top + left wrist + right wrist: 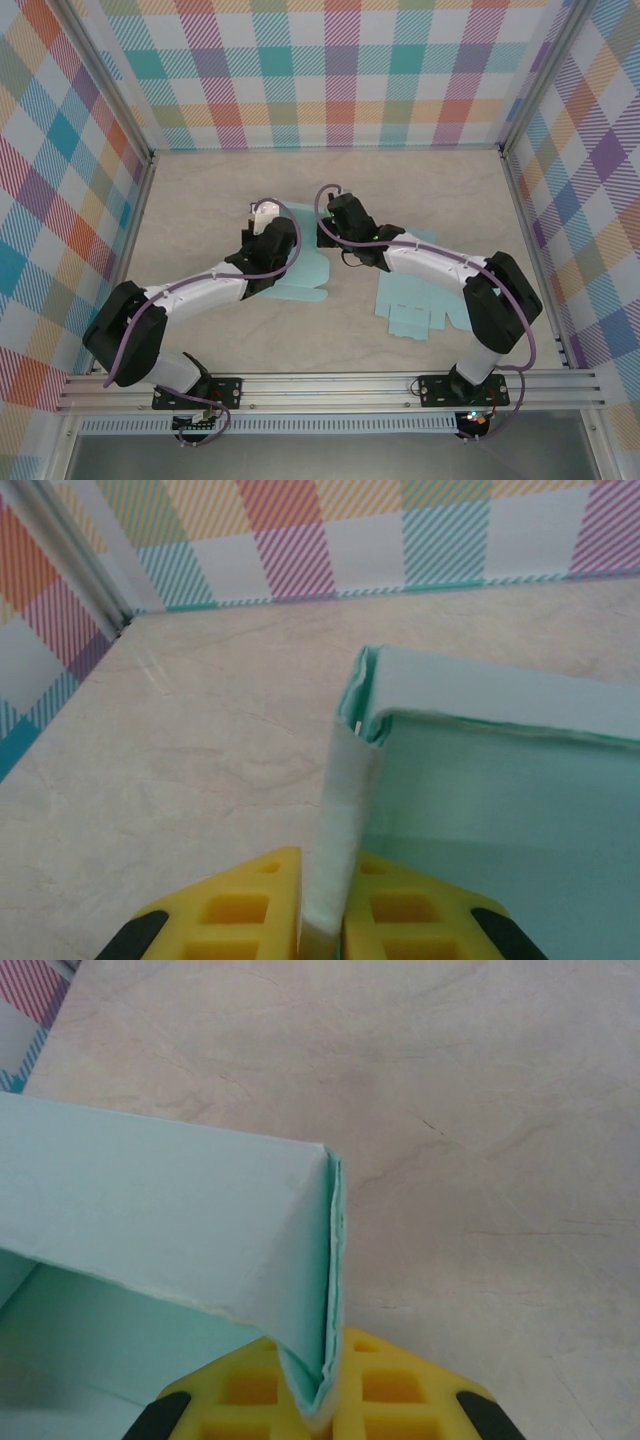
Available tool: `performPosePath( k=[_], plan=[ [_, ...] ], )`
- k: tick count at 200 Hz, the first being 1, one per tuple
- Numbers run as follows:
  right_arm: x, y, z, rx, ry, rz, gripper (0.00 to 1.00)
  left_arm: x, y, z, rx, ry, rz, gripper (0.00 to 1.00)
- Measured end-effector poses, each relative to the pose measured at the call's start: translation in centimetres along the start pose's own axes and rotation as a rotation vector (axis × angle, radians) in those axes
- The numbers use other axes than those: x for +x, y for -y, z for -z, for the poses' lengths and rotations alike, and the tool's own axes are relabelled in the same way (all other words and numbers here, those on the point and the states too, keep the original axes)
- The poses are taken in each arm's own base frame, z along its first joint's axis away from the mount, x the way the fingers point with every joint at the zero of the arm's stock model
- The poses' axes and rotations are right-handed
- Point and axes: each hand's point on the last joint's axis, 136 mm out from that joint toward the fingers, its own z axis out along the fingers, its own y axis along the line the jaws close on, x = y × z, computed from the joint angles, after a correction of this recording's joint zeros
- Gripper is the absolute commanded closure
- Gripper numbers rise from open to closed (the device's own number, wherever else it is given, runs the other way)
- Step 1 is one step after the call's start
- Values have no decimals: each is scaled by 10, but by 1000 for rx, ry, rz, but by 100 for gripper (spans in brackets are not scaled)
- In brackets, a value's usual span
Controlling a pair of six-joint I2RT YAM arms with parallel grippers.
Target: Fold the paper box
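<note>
**Progress:** part done. The pale teal paper box point(300, 278) sits at the centre of the top view, between the two wrists. Both wrist views show upright walls meeting at a folded corner above a flat floor panel. Rounded flaps along its lower edge in the top view lie flat and unfolded. I judge that raising and tucking these is what remains.

**Tools:** the left gripper point(322, 920), bottom centre of its view, is clamped on an upright wall strip. The right gripper point(325, 1405) pinches the doubled wall edge at a corner.

**Other stock:** a flat teal die-cut paper sheet point(415, 308) lies right of centre, apart from the box.

**Surface and room:** beige marble-patterned table point(200, 200), matt and dry. Multicoloured plaid wall panels point(340, 70) stand at the left, top and right of the top view. An aluminium rail point(330, 385) runs along the bottom.
</note>
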Motion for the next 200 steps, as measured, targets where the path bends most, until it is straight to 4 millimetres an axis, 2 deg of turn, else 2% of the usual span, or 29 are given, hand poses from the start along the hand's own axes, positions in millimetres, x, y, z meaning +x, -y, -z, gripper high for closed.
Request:
performPosePath(
  k=[33,63,101,120,141,160,176,200],
  plan=[
    [0,-10,-8,-27,5,1,100,4,-12,-2,-97,-28,42,88],
    [8,-6,-18,-12,-24,-3,100,9,-13,-4,-96,-39,100,62],
    [18,2,-20,18,-61,-7,100,12,-8,-1,14,-70,164,55],
    [21,3,-20,23,-71,-7,100,8,-6,4,57,-71,190,56],
    [21,1,-20,15,-77,-9,100,8,-5,6,71,-74,203,65],
    [22,0,-20,8,-82,-9,100,12,-7,5,55,-82,214,78],
    [24,-4,-19,-6,-87,-5,100,23,-13,4,14,-104,181,85],
    [28,-9,-19,-21,-98,6,100,39,-20,2,-57,-135,138,86]
  ],
)
